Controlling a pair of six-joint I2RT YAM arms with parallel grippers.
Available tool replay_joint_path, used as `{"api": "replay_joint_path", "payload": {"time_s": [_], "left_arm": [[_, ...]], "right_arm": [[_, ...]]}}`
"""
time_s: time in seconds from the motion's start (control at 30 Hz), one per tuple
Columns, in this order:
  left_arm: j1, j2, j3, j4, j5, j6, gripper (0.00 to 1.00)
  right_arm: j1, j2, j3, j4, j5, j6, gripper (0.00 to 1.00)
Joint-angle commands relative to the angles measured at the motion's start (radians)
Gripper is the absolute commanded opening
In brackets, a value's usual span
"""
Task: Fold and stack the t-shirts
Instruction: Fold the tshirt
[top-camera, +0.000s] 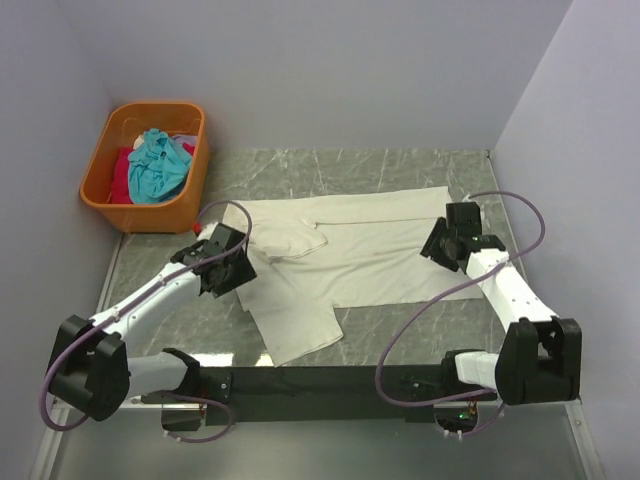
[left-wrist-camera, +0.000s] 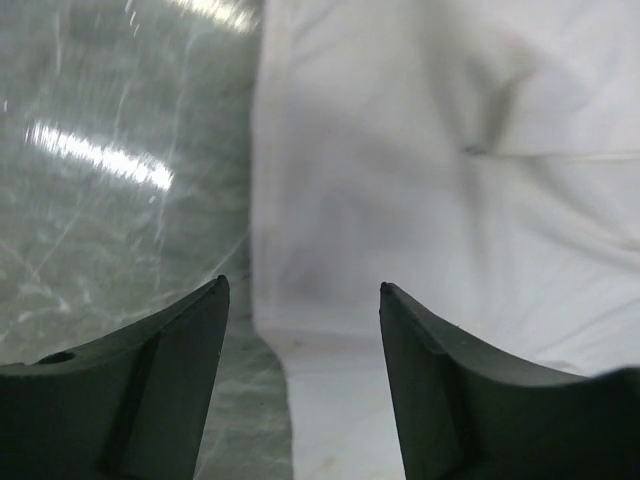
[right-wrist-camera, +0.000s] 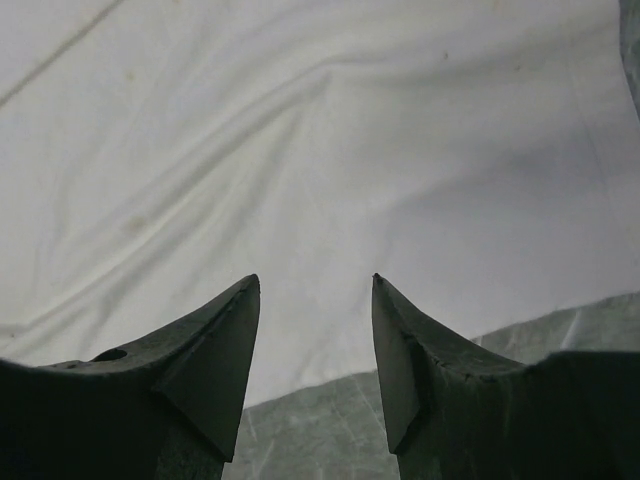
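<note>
Top view. Spread flat over the middle of the grey marbled table: the cream t-shirt, one flap reaching toward 7 o'clock, a small fold of cloth bunched at its 9 o'clock end. At 10 o'clock, against the wall: the orange basket, with a teal t-shirt crumpled on top of a red t-shirt inside. At the shirt's 9 o'clock edge, just beside the bunched fold: the left gripper, pointed toward 3 o'clock. At the shirt's 3 o'clock edge: the right gripper, pointed toward 9 o'clock.

Left wrist view. Left gripper released, fingers standing well apart with nothing between them. Beyond the tips, from 12 to 4 o'clock: cream t-shirt, its straight edge running down the middle of the view and passing between the two fingers. From 8 to 11 o'clock: bare table, streaked with glare.

Right wrist view. Right gripper likewise released, fingers parted, gripping nothing. Filling everything from 9 through 12 to 3 o'clock: softly creased cream t-shirt. At 5 o'clock, below the hem: a strip of table. Hem lying just ahead of the fingertips; contact with the cloth impossible to tell.
</note>
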Motion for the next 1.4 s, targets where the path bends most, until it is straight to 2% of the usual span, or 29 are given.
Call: {"api": "replay_joint_path", "payload": {"time_s": [0.0, 0.23, 0.37, 0.77, 0.83, 0.97, 1.17, 1.37], "left_arm": [[-0.010, -0.021, -0.073, -0.010, 0.029, -0.063, 0.66], [-0.019, 0.017, -0.118, 0.047, 0.058, -0.065, 0.53], [-0.021, 0.042, -0.126, 0.045, 0.078, -0.056, 0.49], [-0.036, 0.137, -0.132, 0.030, 0.109, -0.010, 0.49], [-0.036, 0.154, -0.127, 0.028, 0.118, 0.001, 0.45], [-0.039, 0.149, -0.123, 0.033, 0.113, 0.016, 0.25], [-0.041, 0.105, -0.123, 0.038, 0.121, 0.039, 0.03], [-0.042, 0.057, -0.121, 0.036, 0.150, 0.052, 0.01]], "right_arm": [[0.009, -0.080, -0.067, 0.013, 0.048, 0.027, 0.56], [0.009, -0.121, -0.131, 0.019, 0.075, 0.020, 0.55], [0.009, -0.132, -0.135, 0.010, 0.096, 0.023, 0.54], [-0.037, -0.107, -0.128, -0.028, 0.125, 0.036, 0.54], [-0.069, -0.103, -0.131, -0.039, 0.116, 0.036, 0.54], [-0.170, -0.088, -0.165, -0.031, 0.061, 0.054, 0.54], [-0.230, -0.037, -0.181, -0.039, 0.048, 0.063, 0.53], [-0.342, -0.008, -0.205, -0.013, 0.029, 0.063, 0.53]]}}
